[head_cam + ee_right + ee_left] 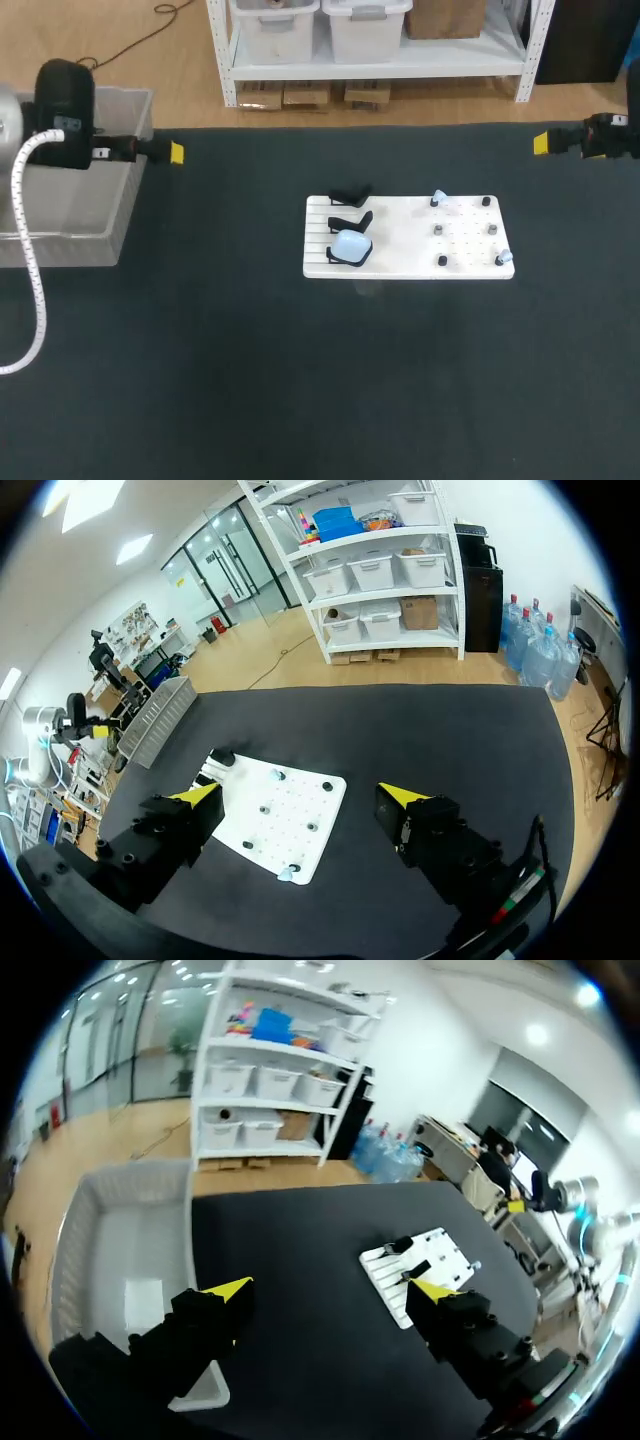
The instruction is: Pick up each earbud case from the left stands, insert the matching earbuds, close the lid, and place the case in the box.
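Note:
A white board [410,240] lies mid-table. Three black stands line its left side; the nearest one holds a pale blue earbud case [350,245], while the other two stands [352,208] are bare. Two small pale earbuds sit on pegs, one at the far side [438,198] and one at the near right corner [504,257]. My left gripper [176,152] hangs open at the far left, over the box's [110,240] inner edge. My right gripper [541,142] hangs open at the far right. Both wrist views show open fingers, left gripper [330,1292] and right gripper [300,794], with nothing between them.
The grey box [130,1230] sits on the table's far left part, under and beside my left gripper. The board [280,825] lies to the left of my right gripper and nearer, with small black pegs [442,261] on its right half. Dark tabletop surrounds the board.

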